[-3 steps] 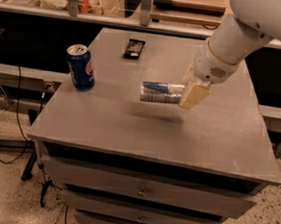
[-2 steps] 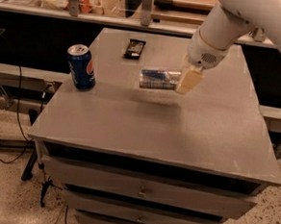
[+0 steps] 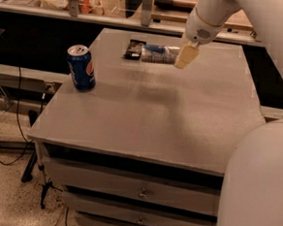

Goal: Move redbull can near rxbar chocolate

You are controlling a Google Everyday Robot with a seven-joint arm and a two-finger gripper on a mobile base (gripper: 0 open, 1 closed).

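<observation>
At upper middle, the gripper (image 3: 183,56) is closed on the right end of the redbull can (image 3: 158,54), held sideways just beside the rxbar chocolate (image 3: 135,49).

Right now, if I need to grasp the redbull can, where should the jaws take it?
Take the redbull can at its right end, coming from the right: it is horizontal, long axis left-right, with the rxbar chocolate close by its left end. The gripper sits at that right end.

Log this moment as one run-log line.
redbull can: horizontal, beside rxbar chocolate | tool: at redbull can's right end | Pepsi can: upright, apart, left
</observation>
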